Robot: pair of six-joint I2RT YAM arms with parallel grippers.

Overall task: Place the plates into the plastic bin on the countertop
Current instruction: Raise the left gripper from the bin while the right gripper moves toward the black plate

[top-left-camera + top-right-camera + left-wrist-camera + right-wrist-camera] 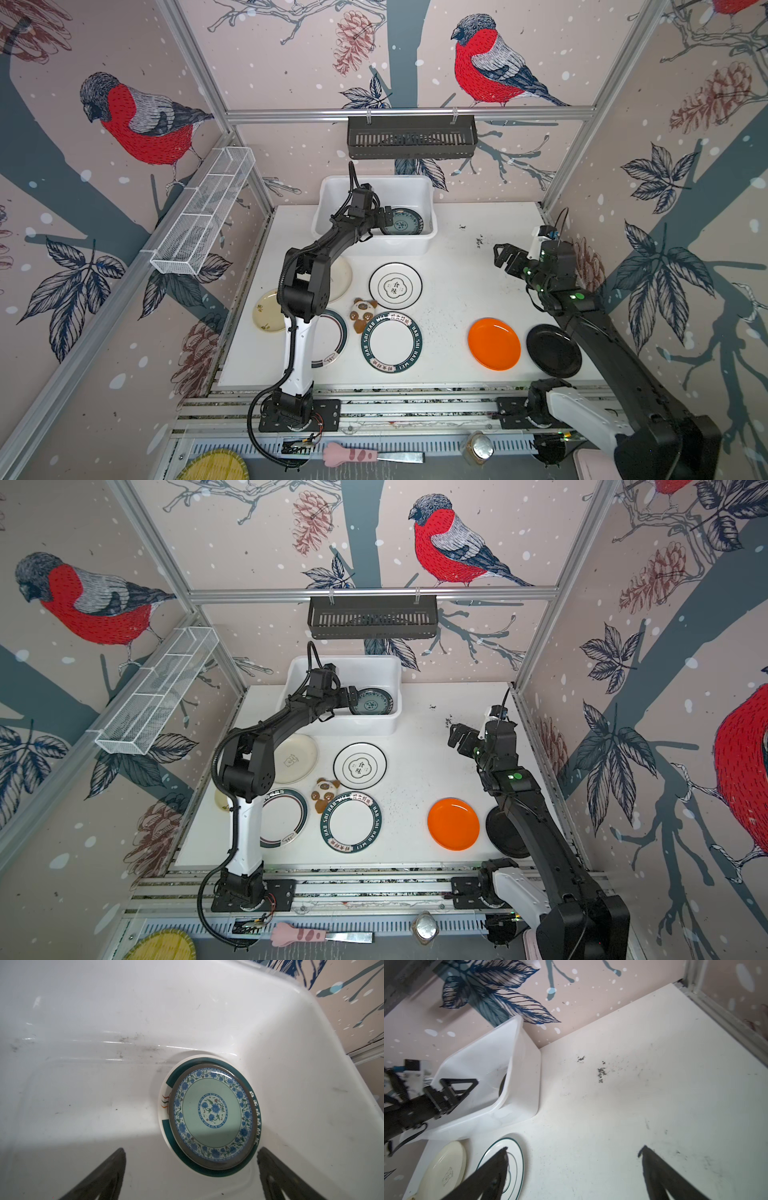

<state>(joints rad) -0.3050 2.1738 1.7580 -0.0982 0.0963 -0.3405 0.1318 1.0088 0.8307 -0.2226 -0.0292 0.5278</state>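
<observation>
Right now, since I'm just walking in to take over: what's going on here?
The left gripper is open over the plastic bin, above a blue-green patterned plate lying on a green-rimmed plate. The right gripper is open and empty over bare countertop. Seven plates remain out, including the orange plate and black plate.

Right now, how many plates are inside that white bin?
2, stacked at the right end of the plastic bin: a blue-flowered plate lies on top of a larger green-rimmed white plate. Another plate underneath the stack would be hidden from view.
</observation>
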